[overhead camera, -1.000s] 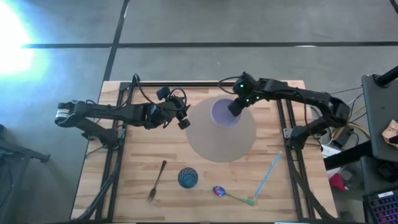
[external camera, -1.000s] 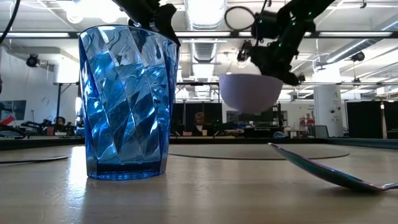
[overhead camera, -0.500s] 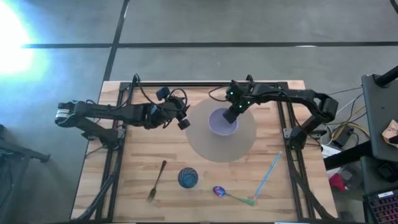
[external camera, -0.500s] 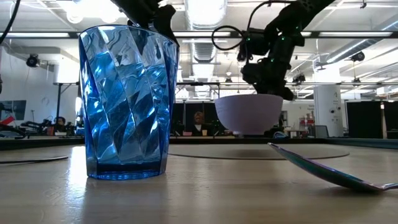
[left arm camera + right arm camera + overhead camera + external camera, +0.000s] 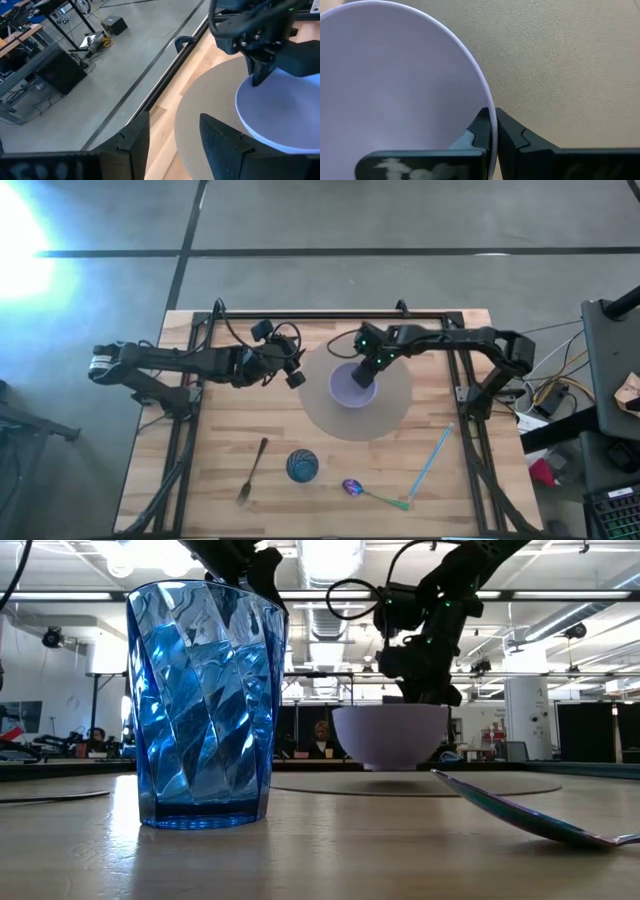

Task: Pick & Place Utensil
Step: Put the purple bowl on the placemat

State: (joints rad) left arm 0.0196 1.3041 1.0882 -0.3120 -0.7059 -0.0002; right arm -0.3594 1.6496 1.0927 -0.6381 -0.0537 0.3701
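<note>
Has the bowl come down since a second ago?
Yes. The right gripper, shut on the rim, has lowered the bowl toward the round mat; in the low view it now sits just above the mat's surface, and shifted left of the spoon.

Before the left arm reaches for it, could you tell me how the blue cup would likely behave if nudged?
The blue cup stands tall and upright, so a high nudge could tip it. Its faceted walls look like hard, thin plastic: probably light, and it may slide on the wooden table.
</note>
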